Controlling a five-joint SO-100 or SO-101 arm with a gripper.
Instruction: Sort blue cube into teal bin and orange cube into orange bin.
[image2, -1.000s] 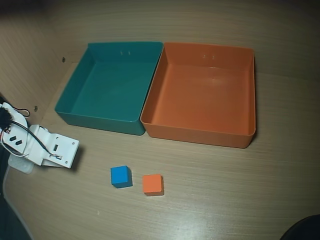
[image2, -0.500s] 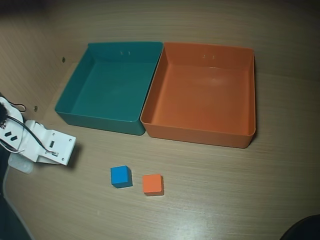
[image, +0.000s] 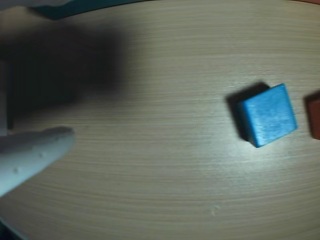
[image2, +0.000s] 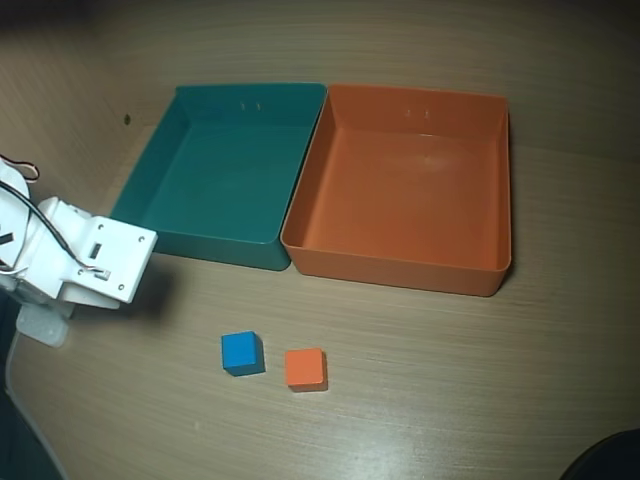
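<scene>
The blue cube sits on the wooden table in front of the bins, with the orange cube just to its right; the two stand slightly apart. Behind them the teal bin stands on the left and the orange bin on the right, walls touching, nothing inside either. My gripper hovers at the left, near the teal bin's front corner and well left of the blue cube. In the wrist view only one white finger shows, with nothing by it. The orange cube is cut by the right edge.
The white arm body with its wires fills the left edge of the overhead view. A dark object pokes in at the bottom right corner. Bare wooden table lies around the cubes.
The gripper head has moved up the overhead view, towards the teal bin's front left corner. Both cubes and both bins have stayed where they were.
</scene>
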